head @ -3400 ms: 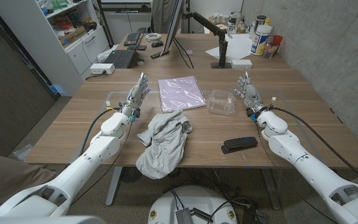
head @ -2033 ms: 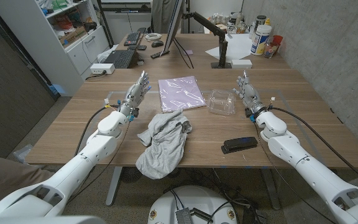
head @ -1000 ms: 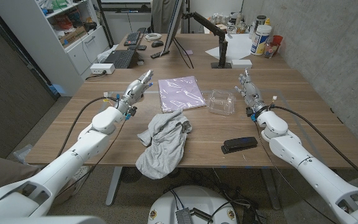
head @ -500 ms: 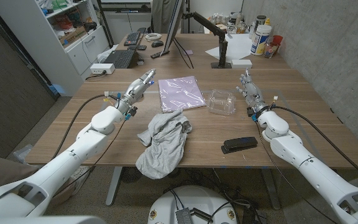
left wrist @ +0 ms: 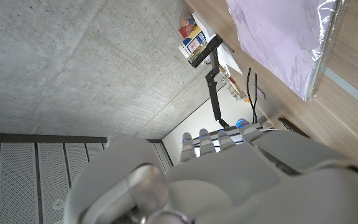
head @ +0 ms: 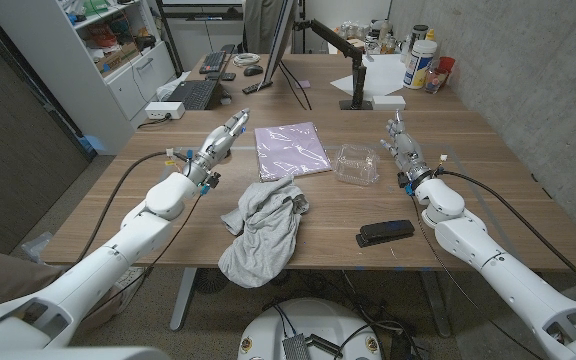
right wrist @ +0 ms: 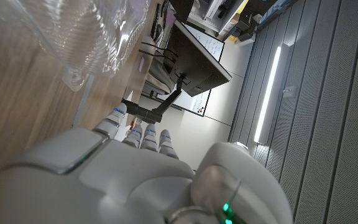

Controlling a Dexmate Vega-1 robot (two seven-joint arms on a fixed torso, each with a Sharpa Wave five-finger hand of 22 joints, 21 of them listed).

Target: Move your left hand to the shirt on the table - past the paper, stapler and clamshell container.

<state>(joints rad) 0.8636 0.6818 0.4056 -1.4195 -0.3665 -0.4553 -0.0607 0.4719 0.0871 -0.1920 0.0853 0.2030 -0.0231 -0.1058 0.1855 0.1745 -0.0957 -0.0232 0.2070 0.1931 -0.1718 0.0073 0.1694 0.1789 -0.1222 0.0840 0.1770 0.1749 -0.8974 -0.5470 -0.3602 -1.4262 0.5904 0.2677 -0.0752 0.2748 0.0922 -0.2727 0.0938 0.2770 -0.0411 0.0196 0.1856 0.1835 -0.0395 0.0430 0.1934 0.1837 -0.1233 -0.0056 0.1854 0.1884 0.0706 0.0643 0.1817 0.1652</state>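
Note:
A crumpled grey shirt (head: pixel 263 225) lies near the table's front middle. Behind it lies the purple paper (head: pixel 291 148), also seen in the left wrist view as a purple paper (left wrist: pixel 288 34). A clear clamshell container (head: pixel 354 164) sits right of the paper, and its ribbed plastic clamshell container (right wrist: pixel 98 31) fills part of the right wrist view. A black stapler (head: pixel 385 232) lies front right. My left hand (head: pixel 222 143) hovers left of the paper, behind and left of the shirt, fingers straight, holding nothing. My right hand (head: pixel 402 148) stands right of the clamshell, fingers extended, empty.
Monitor arm stand (head: pixel 353 75), white box (head: pixel 388 99) and bottles (head: pixel 423 60) at the far right. A keyboard (head: pixel 190 93) and desk clutter sit on the far left table. A concrete wall runs along the right.
My left hand rose and swung toward the paper's left edge, fingers now pointing more toward the far right. The right hand has turned slightly. Shirt, paper, stapler and clamshell are unmoved.

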